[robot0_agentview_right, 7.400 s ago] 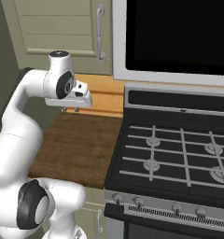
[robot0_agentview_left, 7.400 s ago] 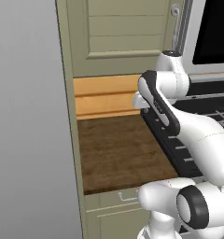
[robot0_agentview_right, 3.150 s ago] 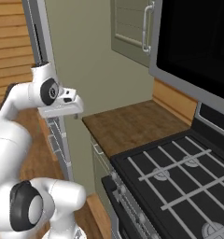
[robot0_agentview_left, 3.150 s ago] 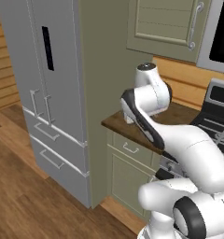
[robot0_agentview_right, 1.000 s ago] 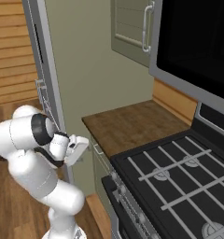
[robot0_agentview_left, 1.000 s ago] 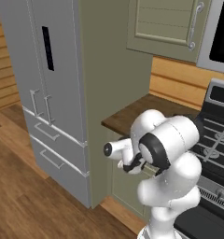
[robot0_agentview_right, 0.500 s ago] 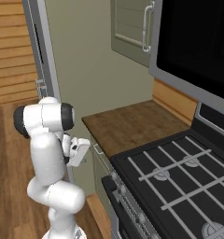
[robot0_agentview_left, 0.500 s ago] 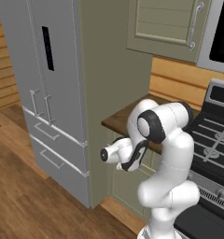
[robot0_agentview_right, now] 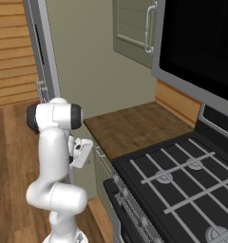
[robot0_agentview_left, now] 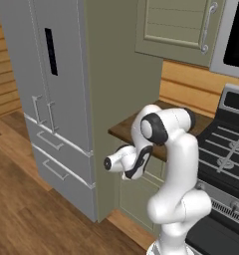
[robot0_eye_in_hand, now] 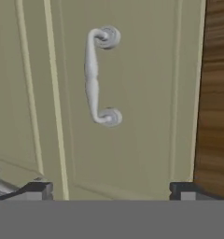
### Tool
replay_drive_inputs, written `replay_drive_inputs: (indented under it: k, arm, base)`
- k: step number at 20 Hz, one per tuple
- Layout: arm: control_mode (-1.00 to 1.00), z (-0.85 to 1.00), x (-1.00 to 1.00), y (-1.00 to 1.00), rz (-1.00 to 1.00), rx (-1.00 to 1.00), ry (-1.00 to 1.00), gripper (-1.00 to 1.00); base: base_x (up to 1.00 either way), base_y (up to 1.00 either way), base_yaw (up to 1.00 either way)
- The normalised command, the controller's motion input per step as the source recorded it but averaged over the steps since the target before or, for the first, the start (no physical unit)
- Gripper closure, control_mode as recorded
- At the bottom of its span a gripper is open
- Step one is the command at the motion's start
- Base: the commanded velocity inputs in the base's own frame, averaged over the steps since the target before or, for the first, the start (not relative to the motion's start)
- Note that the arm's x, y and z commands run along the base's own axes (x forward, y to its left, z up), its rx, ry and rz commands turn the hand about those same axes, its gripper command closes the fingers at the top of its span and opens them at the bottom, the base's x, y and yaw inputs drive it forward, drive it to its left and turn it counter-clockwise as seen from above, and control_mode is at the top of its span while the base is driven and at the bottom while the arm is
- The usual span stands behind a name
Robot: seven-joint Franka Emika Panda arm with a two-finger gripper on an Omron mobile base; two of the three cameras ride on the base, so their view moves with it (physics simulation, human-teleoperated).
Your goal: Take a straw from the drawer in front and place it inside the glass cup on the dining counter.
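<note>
My gripper is spread wide with nothing in it, slanted down at the sage drawer front. Its silver handle sits dead ahead past the fingertips, its bar lying crosswise to my tips. Straw's presumably inside; can't see it.

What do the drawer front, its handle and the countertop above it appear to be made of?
Drawer front: probably painted wood, matt sage-green, flat framed panel.
Handle: likely brushed metal, pale silver sheen.
Countertop: dark brown wood or wood-look laminate, visible grain.
</note>
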Motion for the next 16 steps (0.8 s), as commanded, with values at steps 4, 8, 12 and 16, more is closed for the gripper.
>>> replay_drive_inputs:
  k: [4, 8, 12, 16]
  arm:
    - [-1.00, -0.22, 0.34, -0.07, 0.08, -0.01, 0.08, -1.00]
    - [-1.00, -0.33, 0.33, -0.13, 0.10, -0.01, 0.06, -1.00]
    - [-1.00, -0.32, 0.33, -0.17, 0.10, 0.00, 0.03, -1.00]
    - [-1.00, -0.32, 0.37, -0.10, 0.10, 0.00, 0.01, -1.00]
  base:
    - [0.00, 0.00, 0.00]
    - [0.00, 0.00, 0.00]
    - [0.00, 0.00, 0.00]
    - [0.00, 0.00, 0.00]
